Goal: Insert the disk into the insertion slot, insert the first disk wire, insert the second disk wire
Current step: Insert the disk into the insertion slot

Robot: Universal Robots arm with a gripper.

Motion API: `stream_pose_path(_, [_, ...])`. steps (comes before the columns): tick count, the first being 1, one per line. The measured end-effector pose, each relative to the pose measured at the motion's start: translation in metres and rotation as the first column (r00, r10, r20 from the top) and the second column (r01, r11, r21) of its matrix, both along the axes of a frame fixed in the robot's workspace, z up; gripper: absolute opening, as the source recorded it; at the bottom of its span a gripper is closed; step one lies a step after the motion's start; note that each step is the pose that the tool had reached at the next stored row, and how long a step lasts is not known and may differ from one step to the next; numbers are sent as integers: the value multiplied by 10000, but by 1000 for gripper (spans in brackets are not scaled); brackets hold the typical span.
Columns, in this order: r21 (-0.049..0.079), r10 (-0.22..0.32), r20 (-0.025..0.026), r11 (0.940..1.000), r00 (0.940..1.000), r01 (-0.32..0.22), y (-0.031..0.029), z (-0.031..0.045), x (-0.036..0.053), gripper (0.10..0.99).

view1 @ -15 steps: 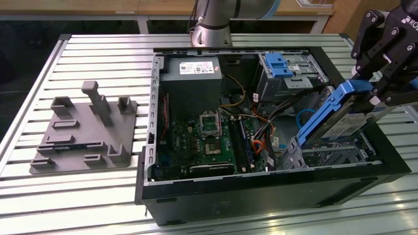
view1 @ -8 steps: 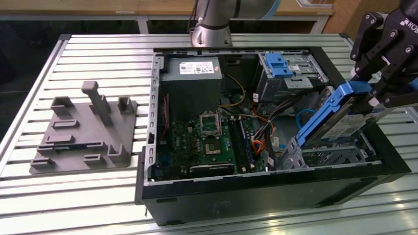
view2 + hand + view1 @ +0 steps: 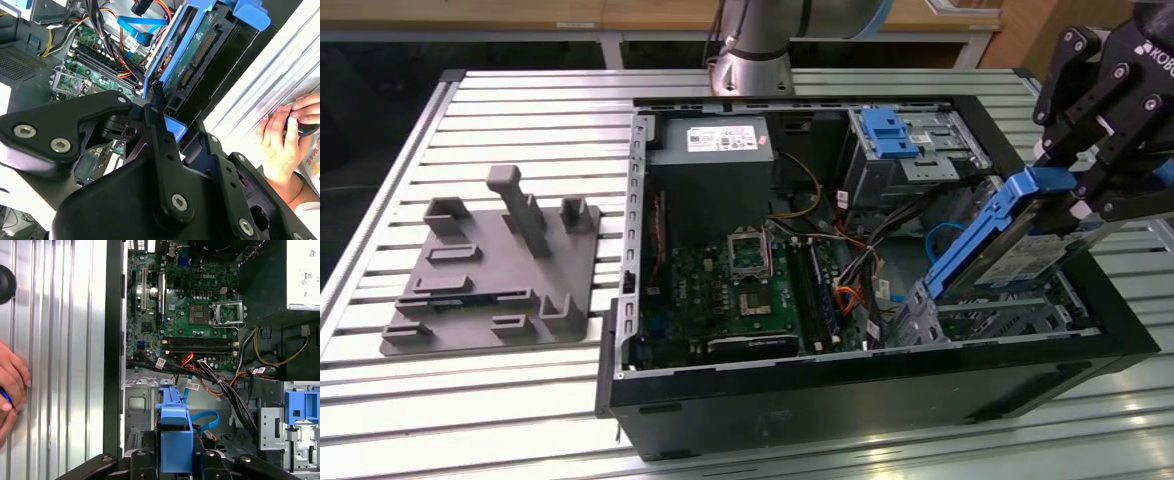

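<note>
At four o'clock in the exterior view, nearest the camera: the insertion slot (image 3: 994,318), a silver perforated cage in a corner of the open computer case (image 3: 854,390). Just above it, the disk (image 3: 1003,250) — tilted steeply, lower edge dipping toward the cage mouth, likely angled so as to slide in; not yet seated. Held at its blue caddy handle near three o'clock by the gripper (image 3: 1074,185), clenched on it. Farther in, at nine o'clock of the disk, motherboard (image 3: 747,290); toward twelve o'clock, taller bay with blue tab (image 3: 897,135). Outside the case, a person's hand (image 3: 282,145) on the slatted table (image 3: 520,400) — clear of the arm.
</note>
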State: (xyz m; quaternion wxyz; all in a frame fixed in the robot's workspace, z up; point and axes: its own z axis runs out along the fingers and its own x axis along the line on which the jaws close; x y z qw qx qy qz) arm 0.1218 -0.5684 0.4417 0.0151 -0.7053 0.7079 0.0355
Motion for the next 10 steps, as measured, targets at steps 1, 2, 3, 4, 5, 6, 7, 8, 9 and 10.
stream_pose_path(1, [6, 1, 1, 10000, 10000, -1, 0, 6, 0, 361])
stream_pose_path(2, [10, 1, 1, 10000, 10000, -1, 0, 14, 0, 361])
stream_pose_path(3, [6, 1, 0, 10000, 10000, -1, -1, 26, 0, 361])
stream_pose_path(4, [0, 1, -1, 10000, 10000, -1, 0, 35, 0, 361])
stream_pose_path(5, [-1, 1, -1, 10000, 10000, -1, 0, 37, 0, 361])
stream_pose_path(6, [0, 0, -1, 10000, 10000, 0, 0, 37, 0, 361])
stream_pose_path(7, [-1, 0, -1, 10000, 10000, 0, 0, 37, 0, 361])
stream_pose_path(8, [-2, 0, -1, 10000, 10000, 0, 0, 37, 0, 361])
stream_pose_path(9, [-4, -1, -1, 10000, 10000, 1, 0, 37, -1, 361])
stream_pose_path(10, [-5, -1, -1, 10000, 10000, 1, 0, 37, 0, 361])
